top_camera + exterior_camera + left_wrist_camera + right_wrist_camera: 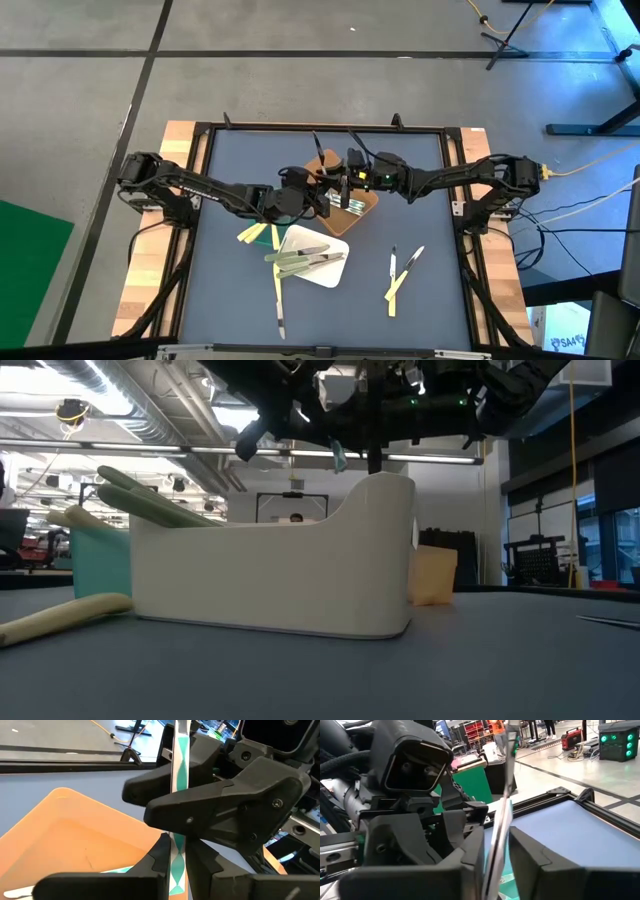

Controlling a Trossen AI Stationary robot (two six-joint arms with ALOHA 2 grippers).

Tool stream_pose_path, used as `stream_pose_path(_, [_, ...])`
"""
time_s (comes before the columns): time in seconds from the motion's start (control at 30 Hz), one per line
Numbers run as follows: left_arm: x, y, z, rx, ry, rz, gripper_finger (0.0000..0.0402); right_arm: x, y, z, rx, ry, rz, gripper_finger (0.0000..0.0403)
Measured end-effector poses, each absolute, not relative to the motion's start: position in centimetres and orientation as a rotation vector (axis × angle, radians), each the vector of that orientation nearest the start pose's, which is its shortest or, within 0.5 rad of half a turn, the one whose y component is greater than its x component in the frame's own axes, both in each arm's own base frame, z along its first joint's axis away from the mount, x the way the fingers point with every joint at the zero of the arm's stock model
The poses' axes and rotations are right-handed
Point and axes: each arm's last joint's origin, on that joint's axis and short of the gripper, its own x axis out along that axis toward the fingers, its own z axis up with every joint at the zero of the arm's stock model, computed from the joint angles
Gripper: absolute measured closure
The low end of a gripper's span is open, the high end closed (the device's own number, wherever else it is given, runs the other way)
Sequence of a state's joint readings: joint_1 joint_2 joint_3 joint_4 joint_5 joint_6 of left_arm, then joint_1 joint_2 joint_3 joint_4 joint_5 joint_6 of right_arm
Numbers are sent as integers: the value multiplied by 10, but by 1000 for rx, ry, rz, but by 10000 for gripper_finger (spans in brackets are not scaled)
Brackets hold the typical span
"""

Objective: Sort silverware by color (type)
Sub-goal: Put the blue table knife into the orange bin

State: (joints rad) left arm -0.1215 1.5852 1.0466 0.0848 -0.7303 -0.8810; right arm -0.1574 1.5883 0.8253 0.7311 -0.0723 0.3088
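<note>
One piece of silverware with a silvery-blue handle (179,750) stands upright above the brown tray (362,208), held by my left gripper. My left gripper (302,197) and my right gripper (349,186) meet over that tray, and only the left is shut on the piece. In the right wrist view the piece (506,780) rises as a thin shiny strip. More silvery-blue pieces (352,200) lie in the brown tray. Green-handled pieces (300,262) lie in the white tray (335,275). Yellow-handled pieces (254,234) lie on the mat. My left gripper pinches the piece's patterned blue handle (175,862) between its two fingers, which lie across it. The piece stands upright, clear of the tray below. My right gripper is closing on the same piece (496,851) between its two fingers, across its length. Its fingers (200,815) close on the handle just beyond my left fingers. The piece is lifted clear.
A knife and a yellow-handled piece (400,278) lie on the mat at the near right. Another long piece (279,300) lies near the front edge. A green tray (95,560) stands behind the white tray (270,575). The black frame (455,200) borders the mat.
</note>
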Motion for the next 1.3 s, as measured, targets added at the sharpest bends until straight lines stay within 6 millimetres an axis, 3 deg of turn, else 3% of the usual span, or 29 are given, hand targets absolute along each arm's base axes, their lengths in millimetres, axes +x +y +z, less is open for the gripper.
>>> stream_pose_path(0.33, [345,-22,254,-646,128,735,369,336,-51,239,316,17,-86,393])
stream_pose_path(0.93, [345,-21,254,-656,138,722,367,336,-51,238,313,19,-89,395])
stream_pose_path(1.3, [346,-18,253,-664,154,709,289,336,-51,238,297,22,-81,398])
